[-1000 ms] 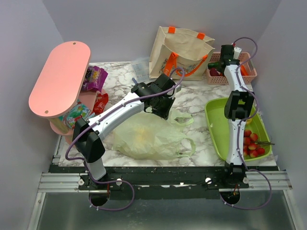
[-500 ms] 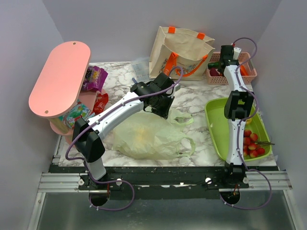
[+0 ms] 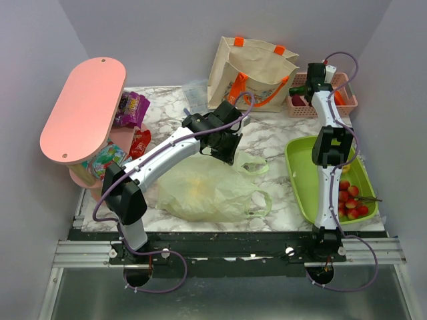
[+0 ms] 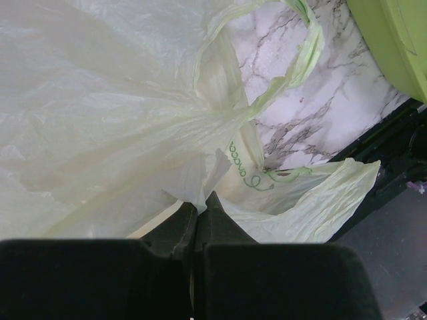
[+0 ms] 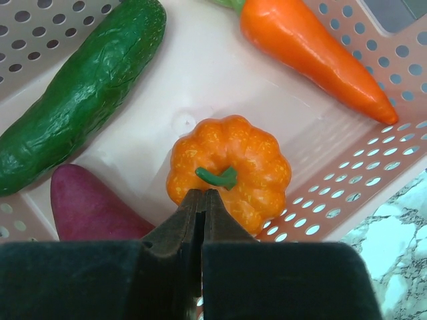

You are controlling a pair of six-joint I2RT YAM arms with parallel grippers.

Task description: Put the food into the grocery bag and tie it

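On the table point(image 3: 267, 133), crinkled pale-green grocery bag point(image 3: 227, 195), perhaps fruit point(image 3: 197, 188) inside

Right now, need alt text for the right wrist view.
The right end effector, fingers closed, points at a small orange pumpkin, its tips just below the pumpkin's green stem, inside a pink perforated basket. In the basket a green cucumber lies upper left, an orange carrot upper right and a purple vegetable lower left.

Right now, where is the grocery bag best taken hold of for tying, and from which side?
Probably the open loop handle, pinched across its thin strap from above: it lies spread on the marble table, clear of the bunched bag.
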